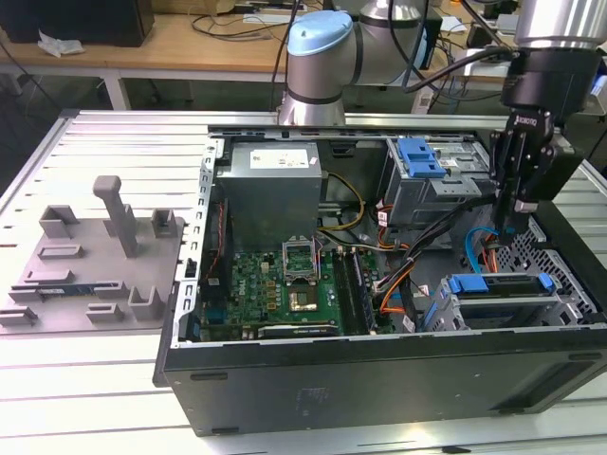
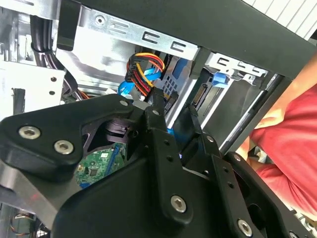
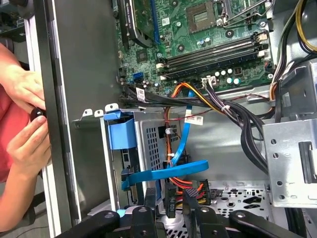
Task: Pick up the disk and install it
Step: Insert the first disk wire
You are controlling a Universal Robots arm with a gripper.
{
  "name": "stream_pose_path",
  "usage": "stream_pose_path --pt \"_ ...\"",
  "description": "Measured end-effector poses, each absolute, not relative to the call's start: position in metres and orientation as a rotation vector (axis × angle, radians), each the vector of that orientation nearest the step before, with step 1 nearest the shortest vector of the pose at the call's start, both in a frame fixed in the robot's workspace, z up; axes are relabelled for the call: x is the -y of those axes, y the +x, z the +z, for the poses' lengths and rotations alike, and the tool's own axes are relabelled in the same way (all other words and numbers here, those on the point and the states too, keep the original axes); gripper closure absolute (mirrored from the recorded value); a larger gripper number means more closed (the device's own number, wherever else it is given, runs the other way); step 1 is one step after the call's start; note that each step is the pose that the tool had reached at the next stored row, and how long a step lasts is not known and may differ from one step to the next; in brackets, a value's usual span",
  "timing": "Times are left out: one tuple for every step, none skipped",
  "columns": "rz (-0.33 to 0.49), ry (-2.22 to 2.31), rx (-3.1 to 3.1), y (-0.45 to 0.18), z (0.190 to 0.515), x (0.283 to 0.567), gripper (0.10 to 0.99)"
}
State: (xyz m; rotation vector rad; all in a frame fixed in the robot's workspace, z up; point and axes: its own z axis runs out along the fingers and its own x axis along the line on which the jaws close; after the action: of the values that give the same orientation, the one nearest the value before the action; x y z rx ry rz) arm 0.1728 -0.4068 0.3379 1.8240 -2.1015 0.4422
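Observation:
The disk point(image 1: 500, 296), a silver drive in a bright blue carrier, lies in the drive cage at the front corner of the open computer case, on the exterior view's right. In the first wrist view its blue carrier tab point(image 3: 121, 134) shows at the cage mouth. My gripper point(image 1: 510, 237) hangs just above and behind the cage, among the cables. Its two black fingers point(image 3: 148, 201) stand apart with nothing held between them. Behind the gap of the gripper point(image 3: 169, 196) are orange and black cable plugs. In the second wrist view the gripper point(image 2: 174, 111) points at the cage.
A blue flat cable point(image 3: 171, 171) and a bundle of black and orange wires point(image 3: 218, 106) cross close to the fingers. A second blue bracket point(image 1: 420, 156) sits in the upper bay. A person's hands point(image 3: 22, 104) rest at the case wall point(image 3: 84, 99). A grey fixture plate point(image 1: 90, 270) lies left of the case.

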Motion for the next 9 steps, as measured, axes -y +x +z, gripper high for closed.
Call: stream_pose_path --pt "0.442 1.824 2.101 0.173 0.338 0.407 0.733" --pt "0.442 1.824 2.102 0.173 0.338 0.407 0.733" --pt "0.442 1.824 2.102 0.173 0.338 0.406 0.733" --pt "0.442 1.824 2.102 0.173 0.337 0.406 0.733" --pt "0.443 1.822 2.102 0.173 0.337 0.404 0.733" --pt "0.443 1.822 2.102 0.173 0.336 0.404 0.922" --pt "0.443 1.822 2.102 0.173 0.336 0.404 0.922" --pt "0.441 1.823 2.104 0.172 0.345 0.416 0.922" --pt "0.407 1.843 2.124 0.172 0.347 0.426 0.922"
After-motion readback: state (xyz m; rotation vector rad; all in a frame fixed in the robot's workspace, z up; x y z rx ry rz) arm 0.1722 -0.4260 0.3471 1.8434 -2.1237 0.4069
